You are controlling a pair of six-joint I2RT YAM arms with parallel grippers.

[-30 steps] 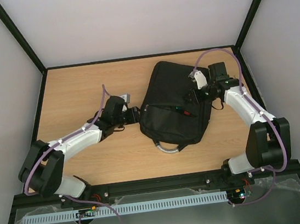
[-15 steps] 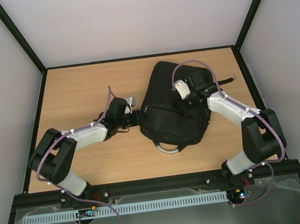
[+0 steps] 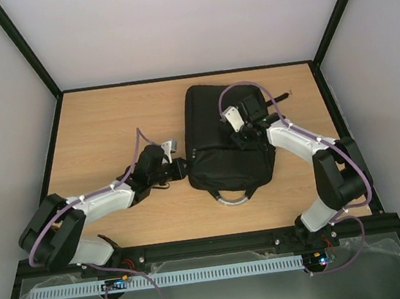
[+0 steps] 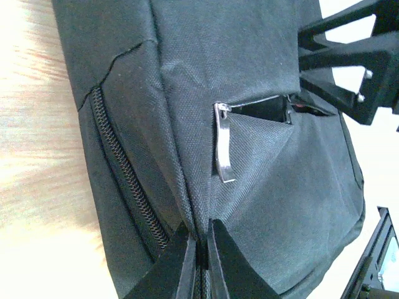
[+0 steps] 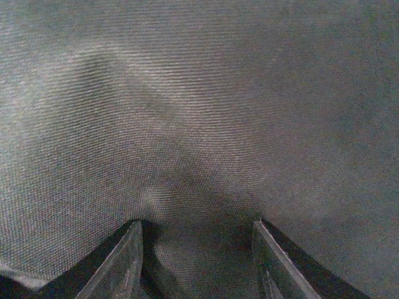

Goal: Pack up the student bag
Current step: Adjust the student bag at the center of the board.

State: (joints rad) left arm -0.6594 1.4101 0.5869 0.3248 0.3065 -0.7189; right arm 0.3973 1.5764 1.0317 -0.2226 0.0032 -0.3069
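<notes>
While the left gripper [image 4: 198, 252] pinches tight on the near-left edge of the student bag [image 3: 221, 139], the right gripper [image 5: 196, 233], fingers spread and empty, presses onto its top panel.

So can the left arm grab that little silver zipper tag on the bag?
Probably yes. The zipper pull hangs uncovered just beyond the left gripper. But that gripper is pinching a seam of the student bag and would need to let go first.

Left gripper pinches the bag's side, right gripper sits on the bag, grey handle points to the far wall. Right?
Only the handle is wrong: the top external view shows the grey handle of the student bag pointing to the near edge of the table.
</notes>
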